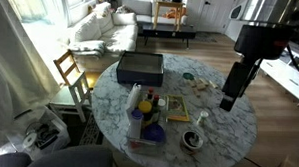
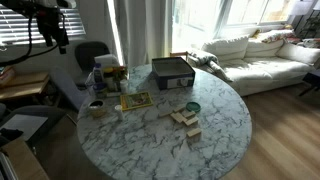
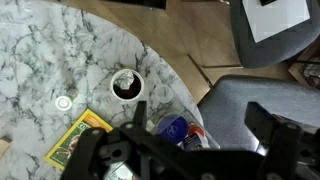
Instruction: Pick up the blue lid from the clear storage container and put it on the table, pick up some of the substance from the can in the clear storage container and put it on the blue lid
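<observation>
The gripper (image 3: 185,158) is above the tabletop (image 3: 40,50), jaws apart and empty. The blue lid (image 3: 175,130) lies in the clear storage container (image 1: 145,141) at lower centre of the wrist view, near the tabletop edge.

Partly hidden behind blurred fingers (image 3: 97,152): blue lid (image 3: 176,127); clear storage container (image 1: 146,133) contents indistinct.

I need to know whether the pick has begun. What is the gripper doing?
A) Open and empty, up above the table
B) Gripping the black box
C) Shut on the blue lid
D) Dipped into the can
A: the gripper hangs above the table with its jaws apart and nothing between them.
</observation>
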Action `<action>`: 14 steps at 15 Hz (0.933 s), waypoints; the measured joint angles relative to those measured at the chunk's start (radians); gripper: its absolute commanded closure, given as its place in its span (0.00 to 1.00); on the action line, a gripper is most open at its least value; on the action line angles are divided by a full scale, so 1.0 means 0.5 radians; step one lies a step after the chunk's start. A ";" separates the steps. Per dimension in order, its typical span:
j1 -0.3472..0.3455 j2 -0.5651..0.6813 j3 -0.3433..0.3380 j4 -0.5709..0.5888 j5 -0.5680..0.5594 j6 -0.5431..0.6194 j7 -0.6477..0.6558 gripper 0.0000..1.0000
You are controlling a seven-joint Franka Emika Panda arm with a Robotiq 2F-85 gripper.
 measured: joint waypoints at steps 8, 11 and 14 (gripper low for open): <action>-0.001 0.017 0.001 -0.001 0.011 0.105 -0.033 0.00; 0.002 0.160 0.009 -0.007 0.006 0.559 -0.215 0.00; 0.011 0.388 0.015 -0.016 -0.028 1.042 -0.485 0.00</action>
